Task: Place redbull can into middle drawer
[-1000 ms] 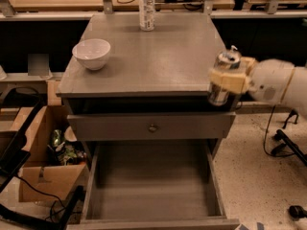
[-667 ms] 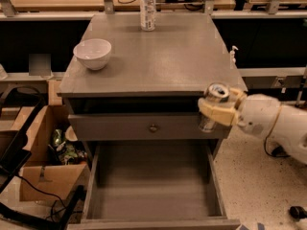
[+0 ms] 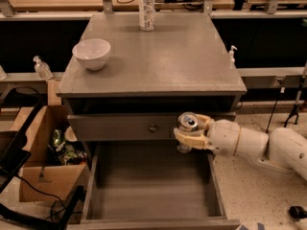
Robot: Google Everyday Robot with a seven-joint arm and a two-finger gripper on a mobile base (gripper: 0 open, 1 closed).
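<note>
The redbull can [image 3: 187,123] is slim with a shiny silver top and stands upright in my gripper [image 3: 191,131]. The gripper's pale fingers [image 3: 188,139] are shut around the can's body. The white arm reaches in from the right. The can hangs just in front of the grey drawer front with a round knob [image 3: 152,127], over the back right part of the middle drawer [image 3: 148,186]. That drawer is pulled out wide, with a bare flat grey floor and low side walls.
On the cabinet top [image 3: 158,56] stand a white bowl [image 3: 91,53] at the left and a clear plastic bottle [image 3: 146,6] at the back. A cardboard box [image 3: 41,171] with clutter sits on the floor at the left. Cables lie at the front left.
My gripper has carried the can down and to the left, from beside the cabinet top's right edge to just above the open middle drawer.
</note>
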